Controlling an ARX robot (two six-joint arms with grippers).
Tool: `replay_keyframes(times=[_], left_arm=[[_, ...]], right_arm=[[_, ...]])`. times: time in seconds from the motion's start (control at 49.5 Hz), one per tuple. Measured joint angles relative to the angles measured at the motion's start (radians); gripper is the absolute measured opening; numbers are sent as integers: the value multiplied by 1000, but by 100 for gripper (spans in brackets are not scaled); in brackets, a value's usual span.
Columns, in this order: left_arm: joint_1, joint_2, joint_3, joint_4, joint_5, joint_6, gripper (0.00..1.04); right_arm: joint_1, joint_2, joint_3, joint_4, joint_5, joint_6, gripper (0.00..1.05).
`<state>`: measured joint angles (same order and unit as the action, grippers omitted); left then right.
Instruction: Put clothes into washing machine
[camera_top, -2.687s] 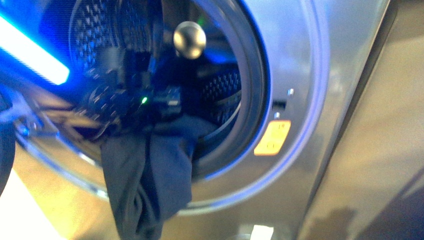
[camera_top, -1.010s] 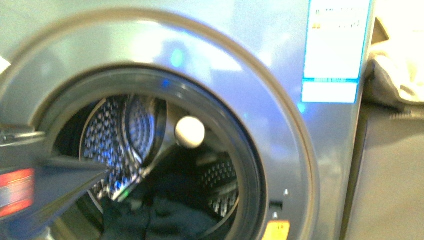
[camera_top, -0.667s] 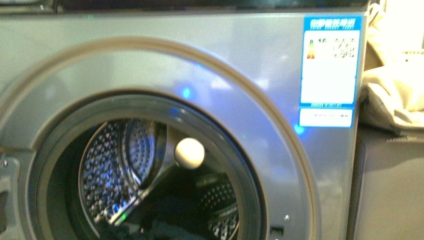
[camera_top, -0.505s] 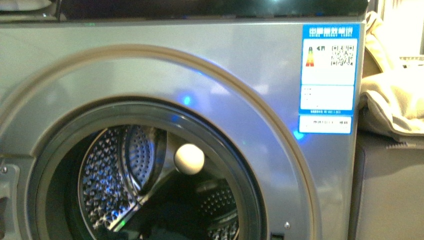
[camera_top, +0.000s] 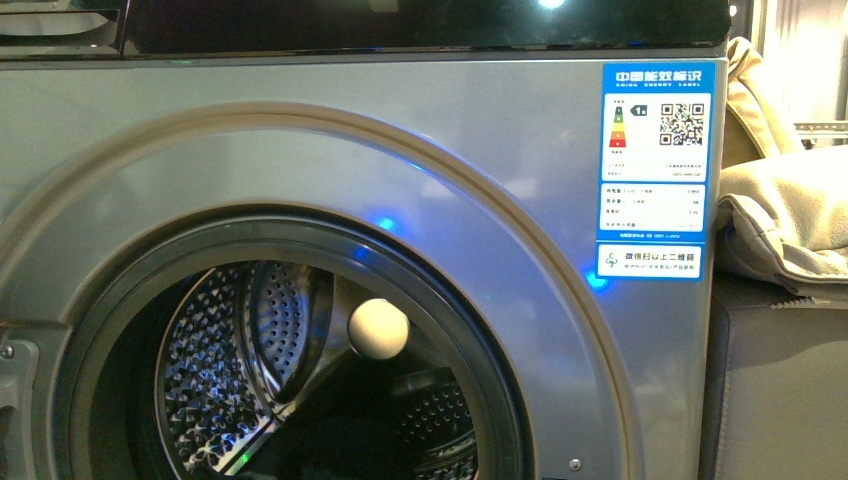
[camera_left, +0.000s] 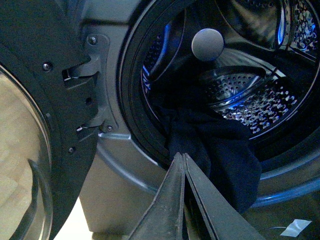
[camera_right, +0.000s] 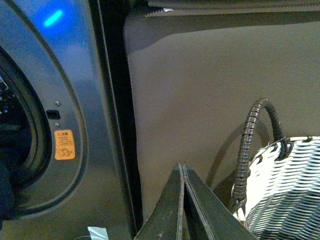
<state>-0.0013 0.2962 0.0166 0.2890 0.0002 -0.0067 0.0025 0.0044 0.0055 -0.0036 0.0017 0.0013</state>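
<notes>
We see the clothes (camera_left: 215, 155), dark navy, draped over the porthole lip of the washing machine (camera_top: 300, 150), half in the drum (camera_left: 250, 95). Left tool (camera_left: 182, 165) pressed together, empty, just in front. Right tool (camera_right: 182, 172) pressed together near a wicker basket (camera_right: 285, 195).

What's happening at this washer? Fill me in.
A two-armed robot is loading the washing machine. The navy clothes sit in the porthole but droop over its lower rim, not fully in the drum. The left claw is shut and empty just outside the opening. The right claw is shut near a wicker basket.
</notes>
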Motion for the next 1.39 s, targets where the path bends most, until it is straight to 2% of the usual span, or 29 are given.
replay_keyframes(times=[0.465, 0.586, 0.929, 1.01, 1.313, 1.394], left_arm=[[0, -127, 0, -116, 0, 0, 4], [0, -260, 0, -280, 0, 0, 4], [0, -292, 0, -288, 0, 0, 4], [0, -292, 0, -288, 0, 0, 6], [0, -292, 0, -288, 0, 0, 74], [0, -292, 0, -288, 0, 0, 88]], right_arm=[[0, 0, 0, 0, 0, 0, 2], [0, 0, 0, 0, 0, 0, 2], [0, 0, 0, 0, 0, 0, 3], [0, 0, 0, 0, 0, -1, 21], [0, 0, 0, 0, 0, -1, 88], [0, 0, 0, 0, 0, 0, 99]])
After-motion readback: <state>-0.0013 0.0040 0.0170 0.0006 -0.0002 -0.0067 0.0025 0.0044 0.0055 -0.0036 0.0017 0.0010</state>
